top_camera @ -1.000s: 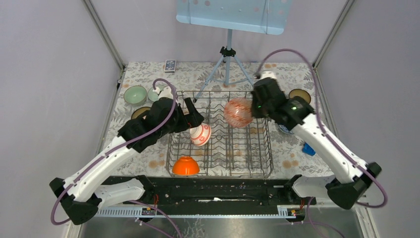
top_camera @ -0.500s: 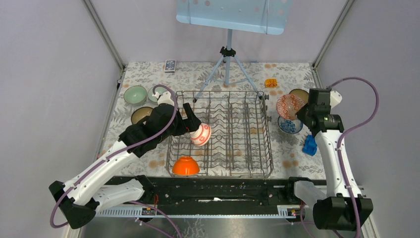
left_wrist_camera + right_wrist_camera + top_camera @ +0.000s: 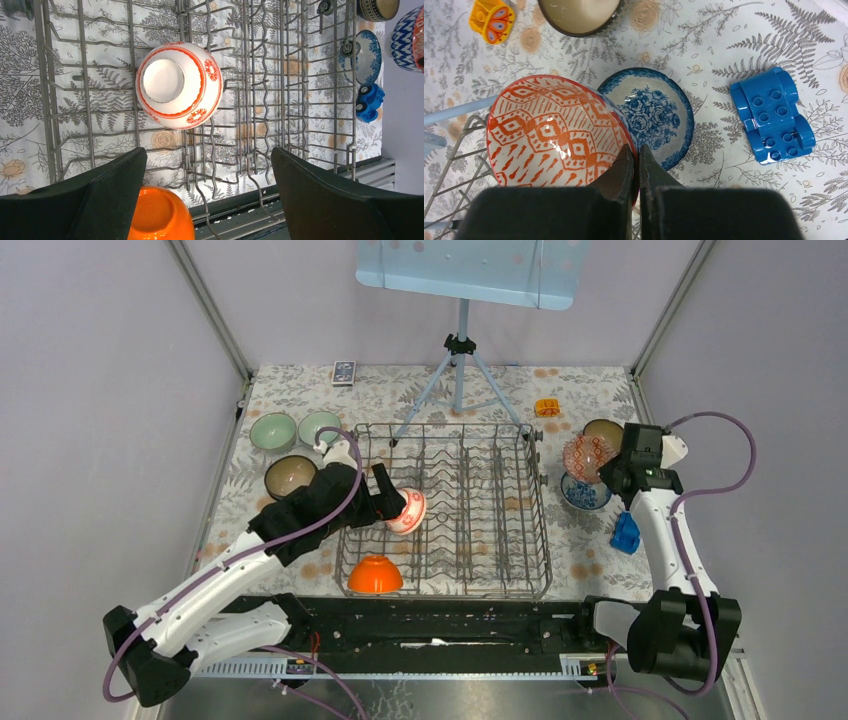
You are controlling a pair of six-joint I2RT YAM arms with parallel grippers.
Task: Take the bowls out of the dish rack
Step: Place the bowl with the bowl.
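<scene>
The grey wire dish rack [image 3: 445,427] holds a red-and-white bowl [image 3: 408,511] lying on its side and an upturned orange bowl [image 3: 375,575]. My left gripper [image 3: 392,495] hovers open just left of the red-and-white bowl [image 3: 179,85], its fingers wide apart with the orange bowl [image 3: 160,215] below. My right gripper [image 3: 636,150] is shut on the rim of a red-patterned bowl [image 3: 554,127], held right of the rack above a blue-and-white bowl [image 3: 659,112]. On the left mat stand two pale green bowls [image 3: 272,430] and a brown bowl [image 3: 290,475].
A brown bowl with a tan inside [image 3: 603,430] sits behind the right gripper. A blue toy block [image 3: 774,117] lies right of the blue-and-white bowl, a small orange toy [image 3: 546,407] at the rack's far right corner. A tripod [image 3: 460,370] stands behind the rack.
My right arm carried the red-patterned bowl from above the rack out to the right, over the blue-and-white bowl. My left arm shifted slightly beside the red-and-white bowl, still open.
</scene>
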